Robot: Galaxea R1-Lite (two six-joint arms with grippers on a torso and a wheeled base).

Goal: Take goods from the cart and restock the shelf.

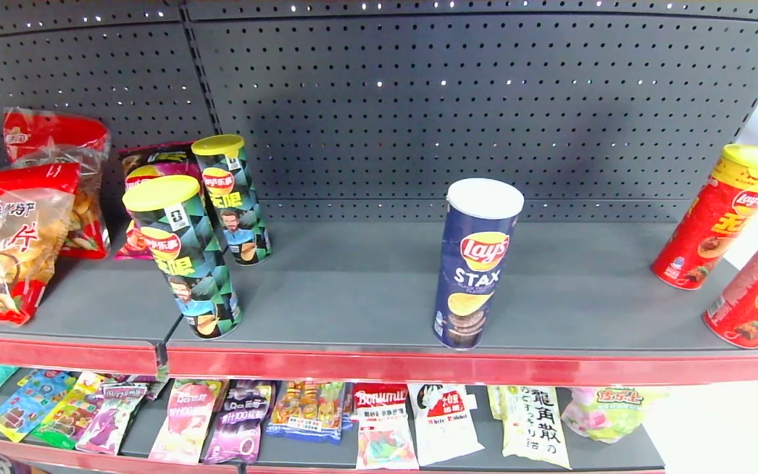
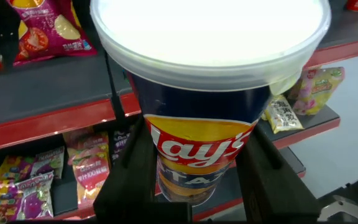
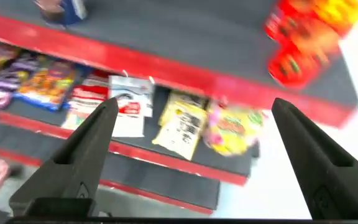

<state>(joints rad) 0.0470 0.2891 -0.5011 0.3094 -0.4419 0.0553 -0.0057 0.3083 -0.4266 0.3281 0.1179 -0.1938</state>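
**Left claw clenched on a navy can, right claw spread wide**

The left gripper (image 2: 197, 183) was clamped on a held navy can (image 2: 197, 143). Its dark fingers (image 2: 132, 180) pressed against opposite sides of the tube below the white lid, and the lid faced the wrist camera. Behind this can ran red-edged shelf fronts, with a magenta chip bag (image 2: 48, 25) lying on the upper board.

The right gripper (image 3: 194, 109) was released, its 2 fingers (image 3: 86, 155) well apart and nothing between them. It hung in front of the shelving, with the red front lip and a row of packets beyond it.

In the head view a shelved navy can (image 1: 478, 263) stood upright on the upper shelf (image 1: 366, 283). It was close to the front edge, about mid-width, and well apart from everything else.

To its left stood a front green can (image 1: 185, 257) near the edge, and a rear green can (image 1: 231, 197) just behind it. Both had yellow lids. Red snack bags (image 1: 14, 250) leaned at the far left.

At the right end were 2 more tubes. A far red can (image 1: 714, 217) was set back, and a near red can (image 1: 757, 289) was closer to the front.

The lower shelf (image 1: 287, 454) carried a row of small packets (image 1: 385, 421) lying flat side by side.
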